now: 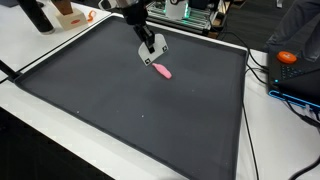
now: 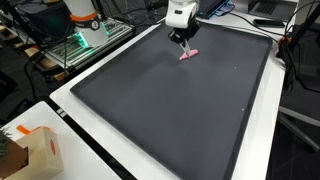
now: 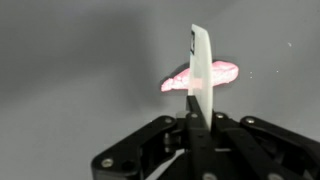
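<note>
Your jaws, clamped on a white strip [image 3: 201,62], hung just over the pink piece [image 3: 226,71]; pushing lower risked shoving it across the table [image 1: 200,130].

No legible text, views perhaps too coarse
</note>
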Tool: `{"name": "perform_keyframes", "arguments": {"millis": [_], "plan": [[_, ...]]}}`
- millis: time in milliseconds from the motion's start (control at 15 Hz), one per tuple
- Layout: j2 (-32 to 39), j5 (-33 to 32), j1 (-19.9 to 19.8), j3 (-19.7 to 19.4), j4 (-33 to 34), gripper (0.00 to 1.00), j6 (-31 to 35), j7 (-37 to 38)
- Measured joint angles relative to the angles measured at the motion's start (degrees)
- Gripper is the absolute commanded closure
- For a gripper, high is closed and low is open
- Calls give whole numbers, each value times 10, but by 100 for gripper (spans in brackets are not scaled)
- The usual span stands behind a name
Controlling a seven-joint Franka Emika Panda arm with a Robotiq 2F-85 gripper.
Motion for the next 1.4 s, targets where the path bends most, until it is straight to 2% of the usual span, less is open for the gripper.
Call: {"name": "perform_keyframes", "arguments": {"millis": [333, 733, 1400], "plan": [[-40, 65, -13, -5, -73, 99, 56, 10], [-70, 105, -18, -10, -128, 99, 96, 17], [-95, 95, -16, -10, -159, 99, 108, 11]]}}
